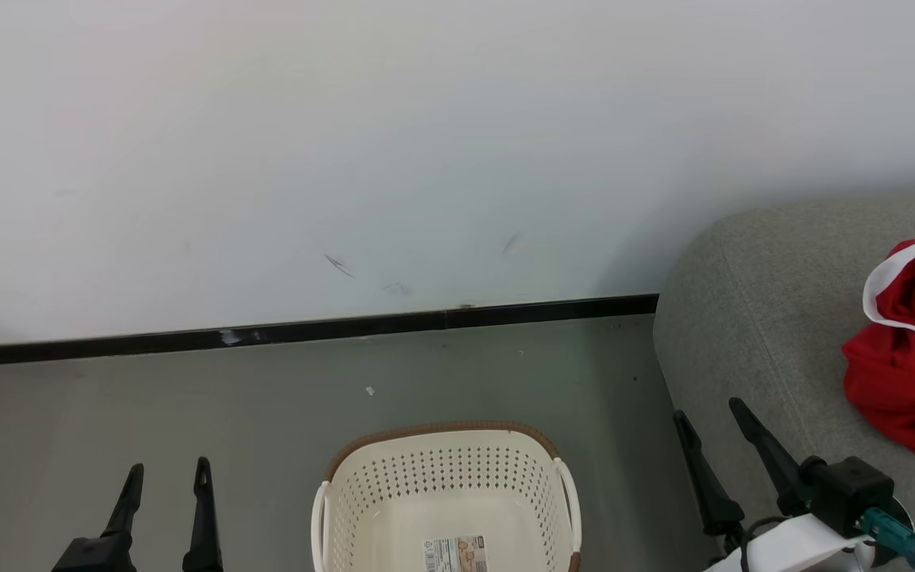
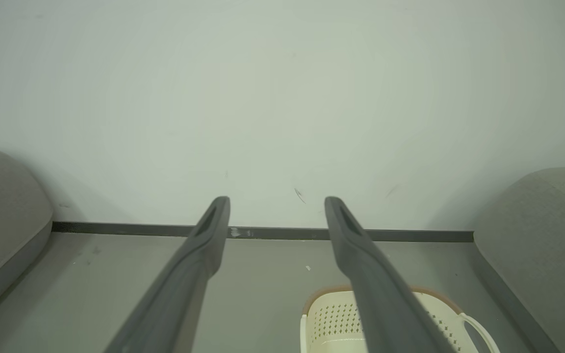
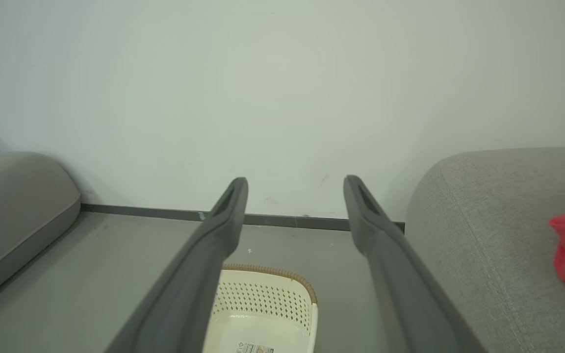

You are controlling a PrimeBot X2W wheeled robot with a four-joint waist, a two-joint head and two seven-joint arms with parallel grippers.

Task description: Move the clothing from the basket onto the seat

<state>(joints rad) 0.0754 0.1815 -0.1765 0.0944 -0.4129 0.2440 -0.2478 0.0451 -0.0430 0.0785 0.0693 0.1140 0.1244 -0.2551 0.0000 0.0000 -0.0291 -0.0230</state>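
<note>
Bright red clothing (image 1: 906, 373) with white trim, grey woven seat (image 1: 751, 318), cream perforated basket (image 1: 445, 477) with brown rim

Grey floor (image 1: 187, 445): cream basket (image 1: 442, 470) standing on it. Grey seat (image 1: 743, 334): red clothing (image 1: 906, 381) heaped on top.

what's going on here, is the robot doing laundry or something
A two-armed robot is facing red clothing, a cream laundry basket and a grey sofa. The basket, on the floor, looks empty apart from a paper label, and the clothing lies bunched on the sofa. The left hand and right hand hover open, holding nothing.
</note>
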